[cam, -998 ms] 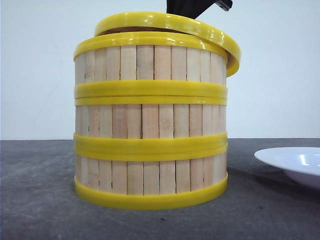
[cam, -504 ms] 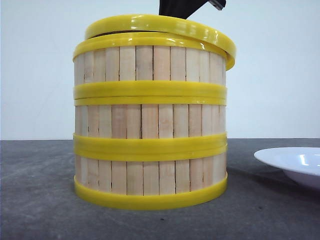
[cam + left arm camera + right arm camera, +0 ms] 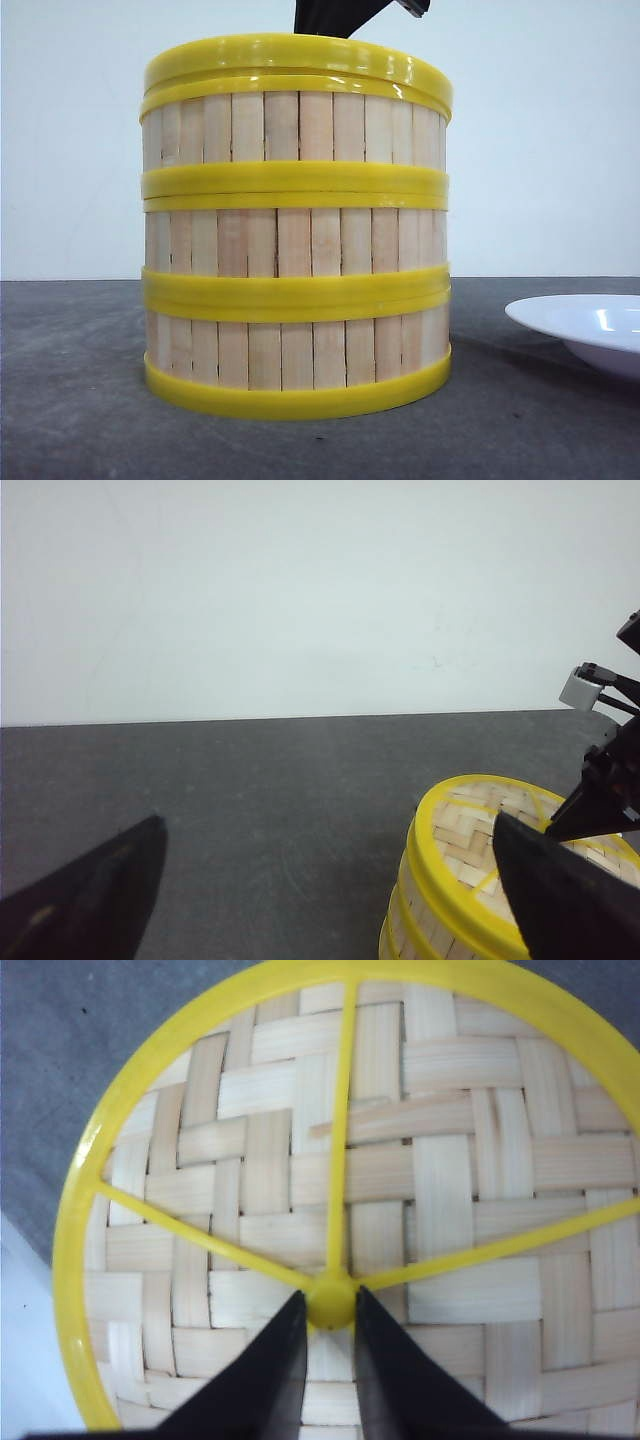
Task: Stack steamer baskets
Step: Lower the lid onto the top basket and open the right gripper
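My right gripper [image 3: 328,1335] pinches the lid [image 3: 380,1170]'s hub, seemingly seated on the steamer baskets [image 3: 295,290]; lifting unreleased would unseat it. Left gripper [image 3: 330,880] gapes, empty.

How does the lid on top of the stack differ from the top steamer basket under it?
The lid is flat, with a woven surface and yellow spokes; the top steamer basket is taller, with a wall of vertical wooden slats. The right pincer is at the lid's centre knob; nothing grips the basket. Both are round with yellow rims.
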`<control>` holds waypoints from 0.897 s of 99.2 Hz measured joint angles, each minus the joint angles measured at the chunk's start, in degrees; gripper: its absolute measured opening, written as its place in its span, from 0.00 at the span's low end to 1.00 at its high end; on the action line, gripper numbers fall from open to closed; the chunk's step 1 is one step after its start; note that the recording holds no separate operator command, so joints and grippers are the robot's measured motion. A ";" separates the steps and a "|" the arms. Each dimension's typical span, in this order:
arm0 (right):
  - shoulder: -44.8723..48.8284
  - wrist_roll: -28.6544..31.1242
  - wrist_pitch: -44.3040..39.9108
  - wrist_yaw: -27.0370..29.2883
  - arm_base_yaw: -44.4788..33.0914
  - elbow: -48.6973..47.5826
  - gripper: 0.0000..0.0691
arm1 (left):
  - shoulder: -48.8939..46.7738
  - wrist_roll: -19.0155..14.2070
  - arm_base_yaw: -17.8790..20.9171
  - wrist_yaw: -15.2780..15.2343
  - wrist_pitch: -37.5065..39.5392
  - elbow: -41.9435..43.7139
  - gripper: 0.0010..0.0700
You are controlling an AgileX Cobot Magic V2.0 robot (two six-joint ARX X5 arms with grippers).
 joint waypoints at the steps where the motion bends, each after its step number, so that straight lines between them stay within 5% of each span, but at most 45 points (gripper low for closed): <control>1: 0.00 0.00 0.02 -0.02 0.00 0.00 0.07 | 0.00 0.00 0.00 0.00 -0.02 0.00 0.90; 32: 0.09 0.00 0.61 -0.22 0.00 0.00 0.08 | 0.00 0.00 0.00 0.00 -0.61 0.00 0.90; 54: 0.11 0.04 1.20 -1.70 0.35 0.11 0.38 | 0.00 0.00 0.00 0.00 -0.63 0.00 0.90; 89: 0.98 -1.20 3.10 -1.90 0.50 4.70 0.48 | 0.00 0.00 0.00 0.00 -0.70 0.00 0.90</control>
